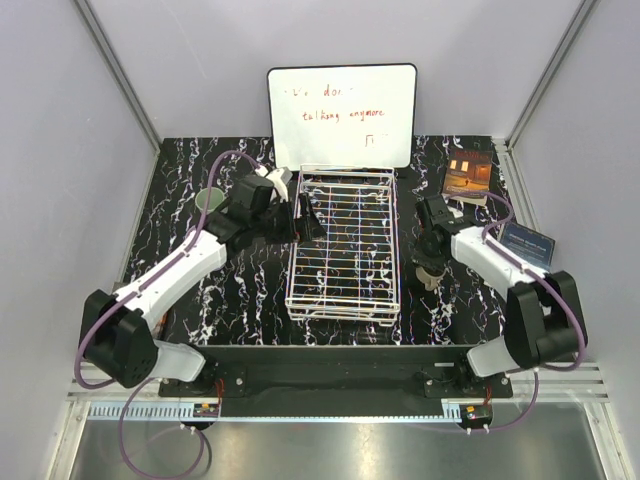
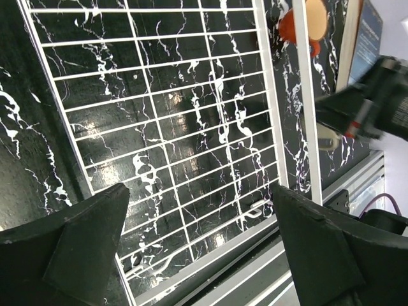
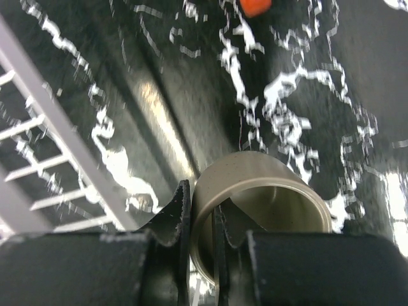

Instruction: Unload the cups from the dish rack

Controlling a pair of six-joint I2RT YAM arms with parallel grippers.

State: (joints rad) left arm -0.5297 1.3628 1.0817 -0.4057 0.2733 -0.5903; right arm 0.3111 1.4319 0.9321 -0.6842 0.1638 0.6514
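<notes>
Opening upward just right of the white wire dish rack, the beige-grey cup was pinched by its wall in the right gripper, whose jaws were nearly closed, one finger inside the rim and one outside. The left gripper hung spread wide over the rack's left side, holding nothing. A pale green cup stood on the table farther left, and an orange cup sat outside the rack's right rail.

Whiteboard with red scribble stands propped at the far edge of the black marbled table. I see a book far right and a dark blue card just nearer.
</notes>
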